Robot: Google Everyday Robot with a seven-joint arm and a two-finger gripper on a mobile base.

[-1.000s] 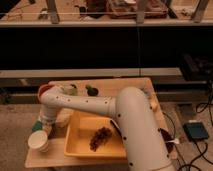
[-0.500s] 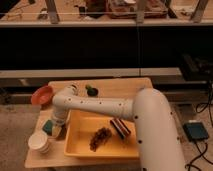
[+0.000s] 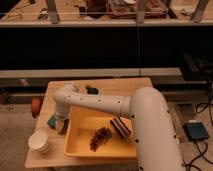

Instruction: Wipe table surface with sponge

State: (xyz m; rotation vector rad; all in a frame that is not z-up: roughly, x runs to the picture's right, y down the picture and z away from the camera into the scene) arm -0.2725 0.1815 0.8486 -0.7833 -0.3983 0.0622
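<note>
At the table's left edge, the gripper (image 3: 58,121) clenches the teal sponge (image 3: 53,120) against the wooden tabletop (image 3: 115,86), just beside the yellow tub (image 3: 80,145). Risk noted: a leftward or forward stroke could topple the nearby paper cup (image 3: 39,141).

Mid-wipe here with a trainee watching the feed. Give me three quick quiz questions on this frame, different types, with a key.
1. True or false: the gripper is over the table surface, left of the yellow tub.
2. Multiple choice: what lies inside the tub? A) the sponge B) a dark striped block and a brown clump C) the paper cup
3. Fill in: the paper cup stands near the table's front-____ corner.

Key: 1 true; 2 B; 3 left (as the camera sees it).
</note>
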